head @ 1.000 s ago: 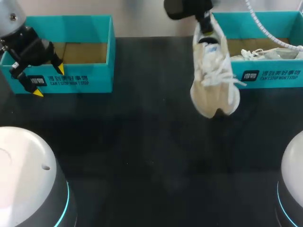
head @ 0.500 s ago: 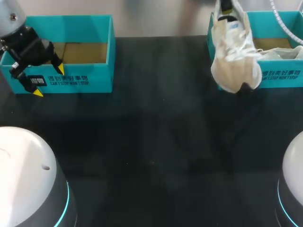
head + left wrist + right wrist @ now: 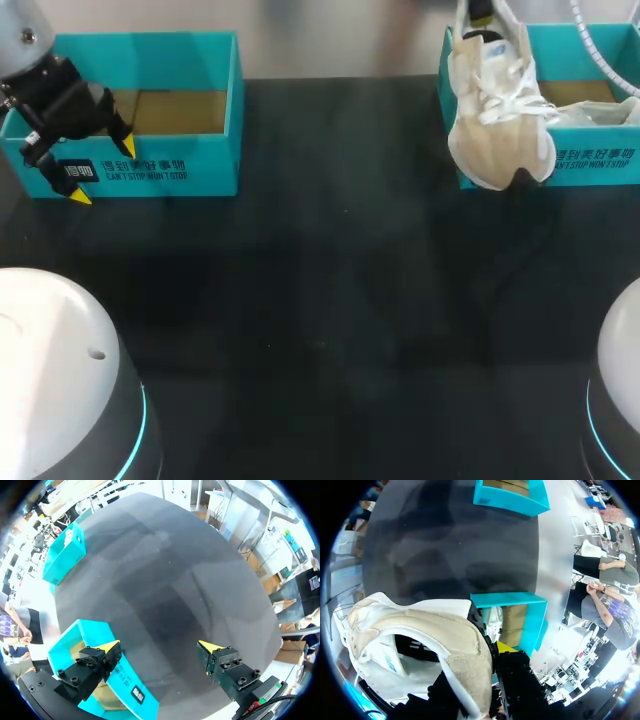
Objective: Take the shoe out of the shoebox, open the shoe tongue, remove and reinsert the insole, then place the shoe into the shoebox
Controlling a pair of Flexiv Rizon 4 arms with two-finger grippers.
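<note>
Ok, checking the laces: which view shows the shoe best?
Head view: most of the shoe, laces included, hangs toe-down before the shoebox. Right wrist view shows only its heel opening close up; left wrist view, nothing clear.

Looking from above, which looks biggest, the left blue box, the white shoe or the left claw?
1. left shoebox
2. shoe
3. left gripper
The shoe hangs nearer the camera, which flatters its size.

Head view: fixed, high behind the robot, looking down on the whole table point(image 3: 330, 300), with left shoebox point(image 3: 150, 175) and right shoebox point(image 3: 600, 160) at the far edge. Left wrist view: close over left shoebox, facing across the table to the distant right shoebox. Right wrist view: right up against shoe point(image 3: 435, 630), over right shoebox, facing across to left shoebox. All three share the tabletop and both boxes.
</note>
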